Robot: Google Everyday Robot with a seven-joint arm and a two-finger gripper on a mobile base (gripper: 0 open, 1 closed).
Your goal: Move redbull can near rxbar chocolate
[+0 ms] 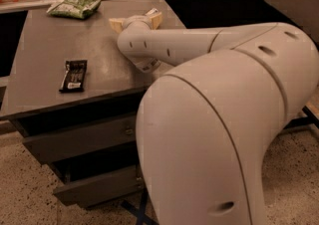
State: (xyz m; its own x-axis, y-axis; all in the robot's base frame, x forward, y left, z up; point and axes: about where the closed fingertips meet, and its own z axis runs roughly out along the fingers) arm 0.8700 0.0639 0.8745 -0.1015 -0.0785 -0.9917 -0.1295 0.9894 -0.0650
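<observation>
At table point(45, 45) back: tool point(135, 20) | rxbar chocolate point(74, 74) well apart, front-left

white arm point(199, 45) stretched out from the bulky shoulder, gripper point(135, 20) just beyond the bent wrist

Flat, narrow black wrapped rxbar chocolate point(74, 75), small white print, white patch at its lower end. Lies flat, lengthwise, at left centre of frame on grey table top point(45, 50). Gripper point(135, 20) at upper centre, well apart from the bar.

No text readable, even on rxbar chocolate point(74, 75); tool point(142, 20) over table point(45, 45) rear.
</observation>
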